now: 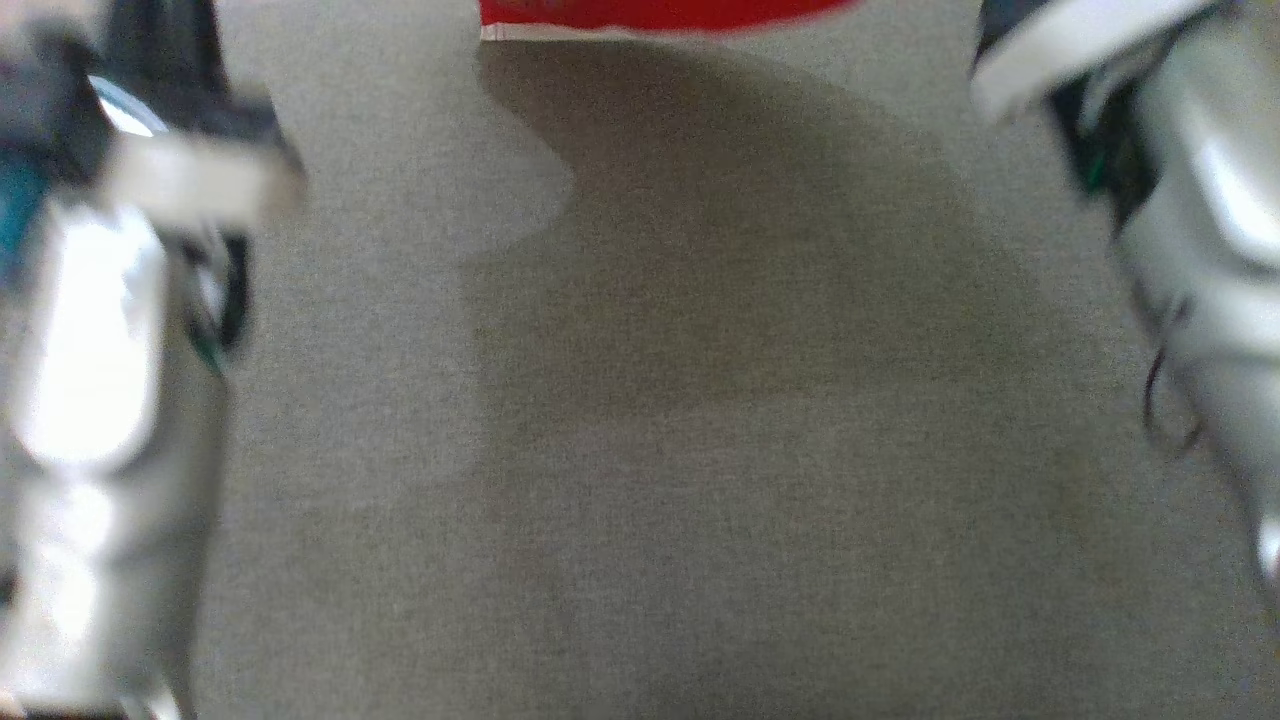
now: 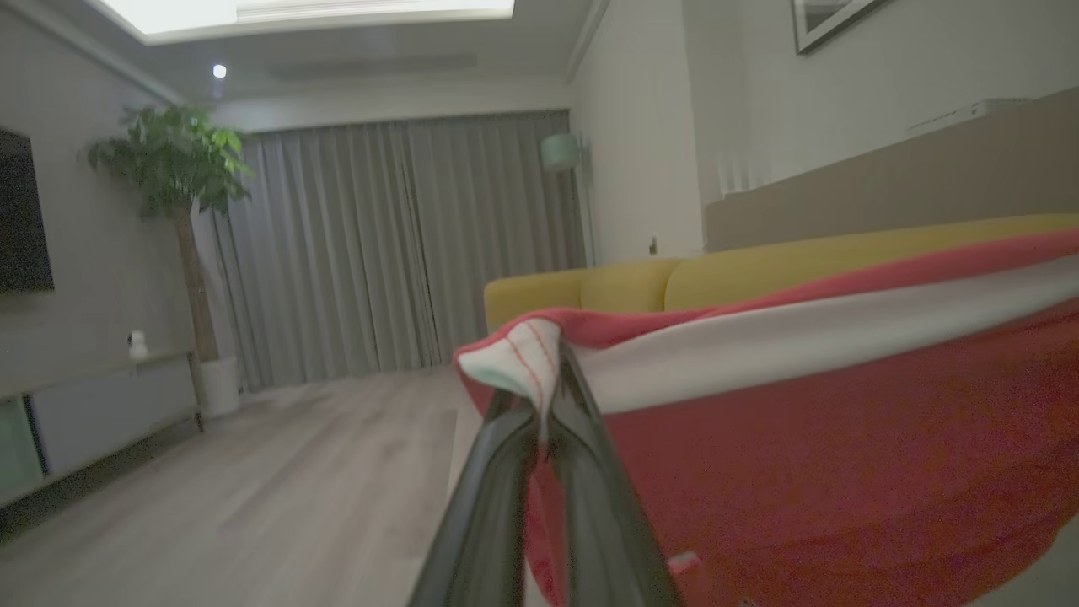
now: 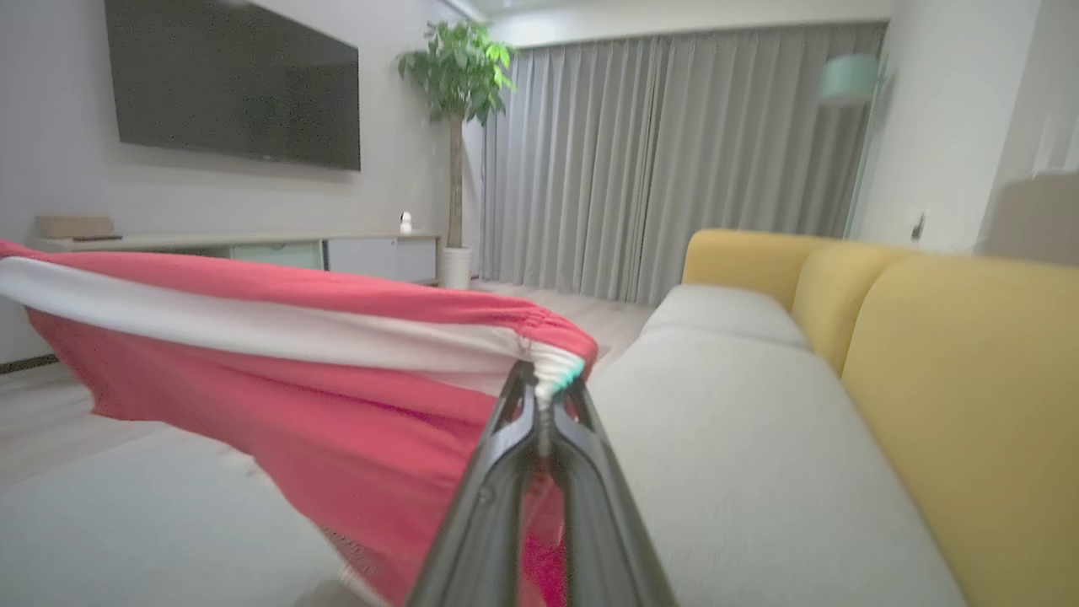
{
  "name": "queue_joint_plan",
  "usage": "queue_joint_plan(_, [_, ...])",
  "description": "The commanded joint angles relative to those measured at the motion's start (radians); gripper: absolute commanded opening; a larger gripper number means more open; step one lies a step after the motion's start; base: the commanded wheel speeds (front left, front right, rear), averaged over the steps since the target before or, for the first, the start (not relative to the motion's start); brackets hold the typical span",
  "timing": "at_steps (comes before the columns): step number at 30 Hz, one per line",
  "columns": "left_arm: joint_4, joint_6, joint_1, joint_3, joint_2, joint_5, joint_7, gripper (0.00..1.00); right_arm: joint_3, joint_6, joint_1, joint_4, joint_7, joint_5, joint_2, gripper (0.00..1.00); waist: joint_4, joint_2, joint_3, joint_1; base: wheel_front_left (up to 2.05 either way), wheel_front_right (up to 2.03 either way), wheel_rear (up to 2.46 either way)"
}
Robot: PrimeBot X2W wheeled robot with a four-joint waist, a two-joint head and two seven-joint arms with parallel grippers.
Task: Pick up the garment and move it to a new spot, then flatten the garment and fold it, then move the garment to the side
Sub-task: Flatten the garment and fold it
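The garment point(image 2: 826, 472) is red cloth with a white band, stretched in the air between my two grippers above the grey sofa seat. My left gripper point(image 2: 539, 396) is shut on one white-banded corner. The right gripper point(image 3: 544, 396) is shut on the opposite corner of the garment point(image 3: 278, 379), which hangs down and away from it. In the head view a strip of the garment point(image 1: 660, 14) crosses the top edge, with its shadow on the grey cushion point(image 1: 700, 450) below. Pale forearms stand at that view's left and right edges, blurred.
A sofa with a yellow backrest point(image 3: 961, 354) and grey seat point(image 3: 759, 438) lies under the garment. Beyond are wooden floor point(image 2: 253, 489), grey curtains point(image 2: 396, 244), a potted plant point(image 3: 459, 76), a wall television point(image 3: 236, 84) and a low cabinet point(image 3: 253, 249).
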Motion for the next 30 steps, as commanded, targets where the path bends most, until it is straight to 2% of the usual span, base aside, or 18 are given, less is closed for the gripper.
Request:
queue_joint_plan(1, [-0.031,0.009,0.085,0.069,0.02,-0.014,-0.004,0.0,0.013,-0.001,0.091,-0.023,-0.005,0.026,-0.008,0.0,-0.002,0.0,-0.019,-0.0001,0.0,0.0,0.0])
queue_joint_plan(7, [0.001,-0.017,0.452,0.167,-0.093,-0.032,-0.004,0.0,0.095,-0.001,0.386,-0.059,-0.006,0.133,-0.021,0.0,-0.013,0.0,-0.078,-0.0001,0.0,0.0,0.0])
queue_joint_plan(13, [0.011,-0.06,0.689,0.248,-0.177,-0.003,-0.004,0.0,0.146,-0.001,0.637,-0.132,-0.006,0.236,-0.033,0.0,-0.009,0.0,-0.149,-0.0001,0.0,0.0,0.0])
queue_joint_plan(21, [-0.03,-0.088,0.91,0.316,-0.214,0.031,-0.004,0.0,0.252,-0.001,0.87,-0.226,-0.003,0.341,-0.078,0.0,-0.007,0.0,-0.261,-0.0001,0.0,0.0,0.0])
queue_joint_plan(30, [-0.06,-0.099,0.978,0.314,-0.221,0.061,-0.004,0.0,0.277,-0.001,0.937,-0.293,0.023,0.387,-0.123,0.0,-0.012,0.0,-0.283,-0.0001,0.0,0.0,0.0])
